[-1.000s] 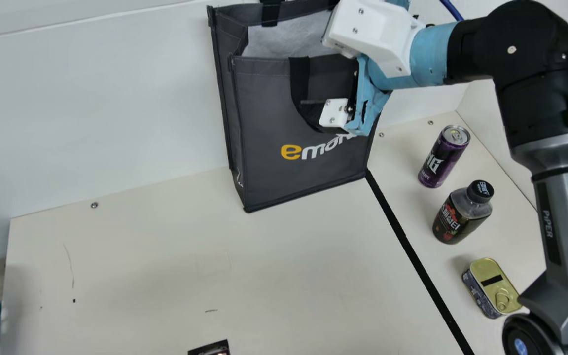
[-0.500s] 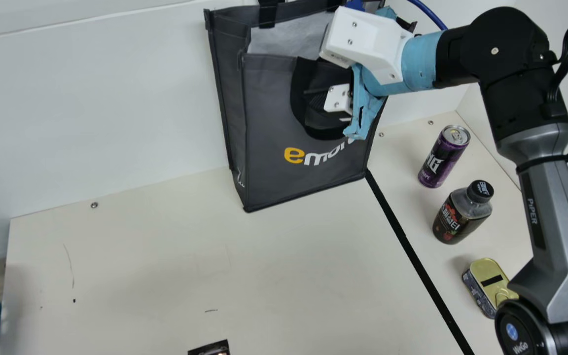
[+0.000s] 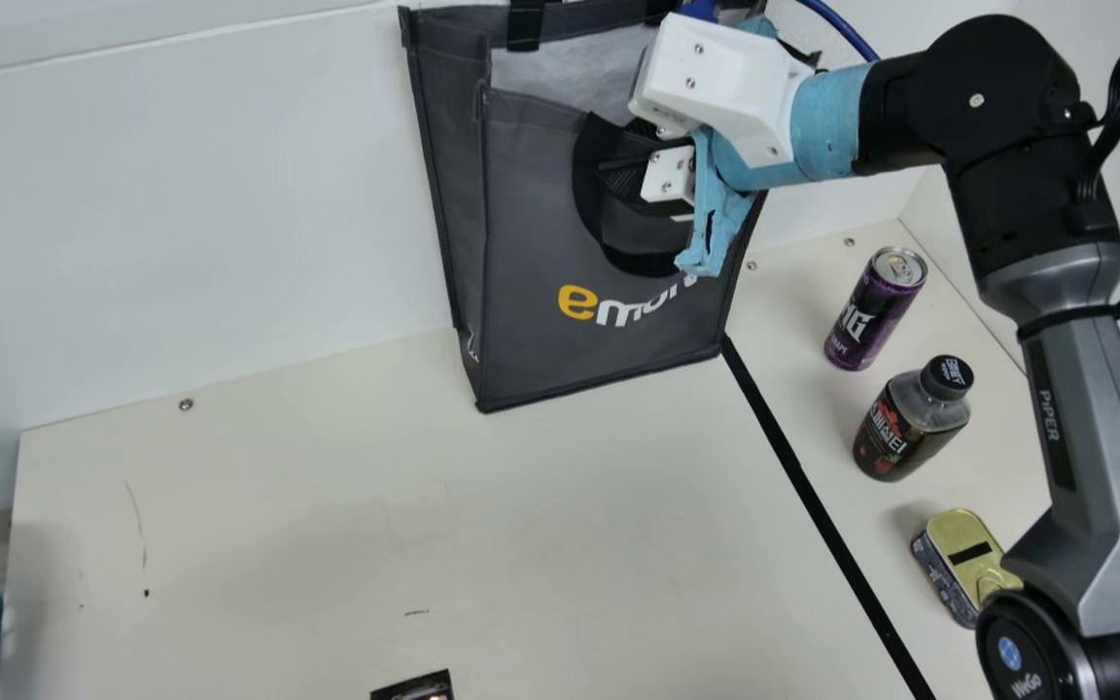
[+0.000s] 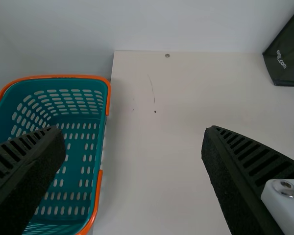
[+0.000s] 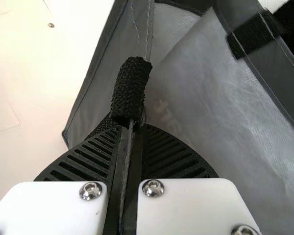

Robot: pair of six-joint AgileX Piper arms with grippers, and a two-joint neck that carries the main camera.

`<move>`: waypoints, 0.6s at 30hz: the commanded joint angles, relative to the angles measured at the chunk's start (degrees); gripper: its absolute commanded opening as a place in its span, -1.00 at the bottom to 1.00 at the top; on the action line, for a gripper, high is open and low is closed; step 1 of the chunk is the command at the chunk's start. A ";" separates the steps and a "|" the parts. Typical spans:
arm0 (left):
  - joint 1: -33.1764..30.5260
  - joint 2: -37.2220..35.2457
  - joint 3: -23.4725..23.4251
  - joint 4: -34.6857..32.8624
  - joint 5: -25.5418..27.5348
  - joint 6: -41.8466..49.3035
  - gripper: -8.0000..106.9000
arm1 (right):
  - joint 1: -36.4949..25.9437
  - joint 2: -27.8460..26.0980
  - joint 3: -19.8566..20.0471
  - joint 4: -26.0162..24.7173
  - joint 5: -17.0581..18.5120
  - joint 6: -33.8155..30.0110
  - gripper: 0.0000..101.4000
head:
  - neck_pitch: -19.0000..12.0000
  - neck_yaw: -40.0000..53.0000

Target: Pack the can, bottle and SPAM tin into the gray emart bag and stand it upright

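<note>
Gray emart bag upright at the white wall, top open. Right end effector clenched on its front rim beside the black handle strap. Left end effector released, fingers wide apart, teal basket partly behind one. Can, bottle and SPAM tin outside the bag, in a row on the counter, right of the black line; arm partly hides the tin.

Robot lab or test station, by the looks: robot arm at 2 o'clock in main view, white wall at 10, cream table at 7, black line at 4.
</note>
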 commanded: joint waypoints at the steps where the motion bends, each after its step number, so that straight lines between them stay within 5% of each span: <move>1: 0.00 0.00 0.00 0.00 0.00 0.00 0.71 | 0.19 -0.54 0.13 -0.04 -0.12 0.36 -1.00 | -1.30 -0.14; 18: 0.00 0.00 0.00 0.00 0.00 0.00 0.71 | 1.31 -7.28 2.70 -0.03 -0.12 2.55 -1.00 | -1.30 -0.14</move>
